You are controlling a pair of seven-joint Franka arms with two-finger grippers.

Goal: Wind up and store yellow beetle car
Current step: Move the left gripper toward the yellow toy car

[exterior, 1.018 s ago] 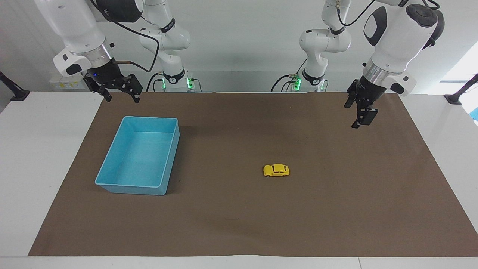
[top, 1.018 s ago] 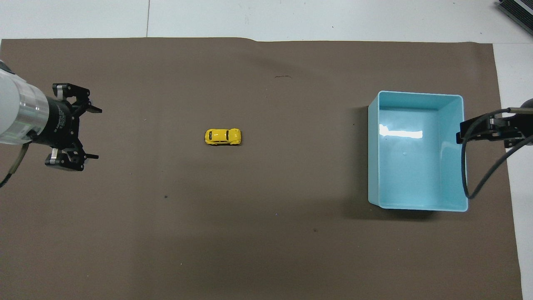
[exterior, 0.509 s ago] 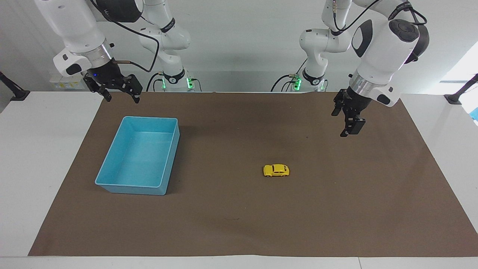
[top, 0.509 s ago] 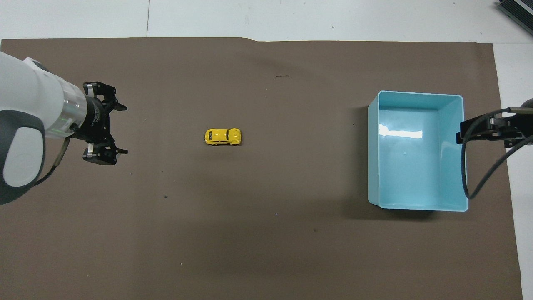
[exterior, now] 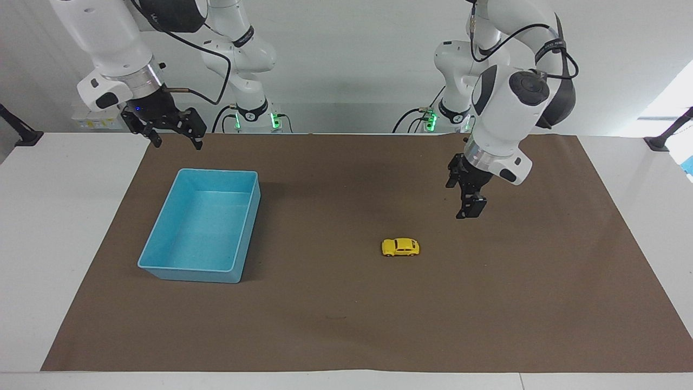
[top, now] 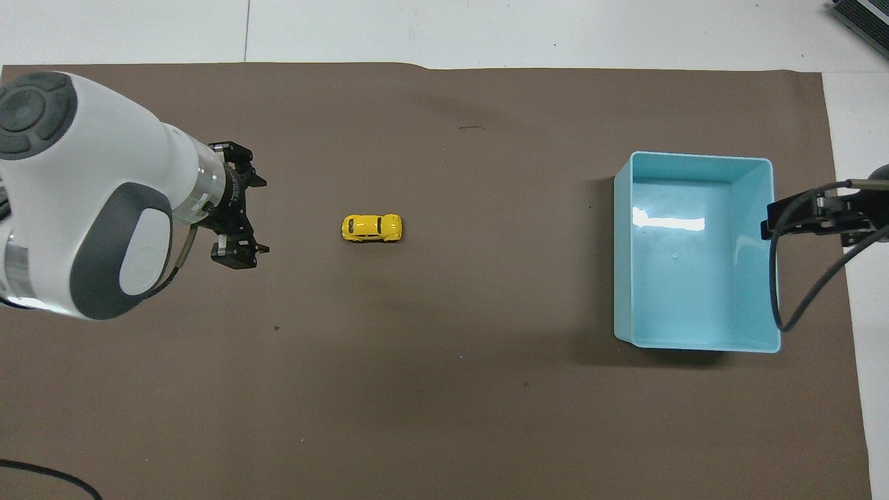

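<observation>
The yellow beetle car (exterior: 400,247) (top: 371,228) stands alone on its wheels in the middle of the brown mat. My left gripper (exterior: 465,208) (top: 260,215) hangs open above the mat, off to the side of the car toward the left arm's end, with a clear gap to it and nothing between its fingers. My right gripper (exterior: 177,145) (top: 767,226) waits open and empty in the air, over the mat's edge by the blue bin (exterior: 216,172) (top: 694,158).
The blue bin is open-topped with nothing in it and sits toward the right arm's end of the table. The brown mat (exterior: 346,325) (top: 444,417) covers most of the white table (exterior: 54,216). A black cable loops from the right wrist over the bin's wall (top: 776,292).
The left arm has swung in over the mat and come lower, bringing its open gripper closer to the car. The car, the bin and the right arm have not moved.
</observation>
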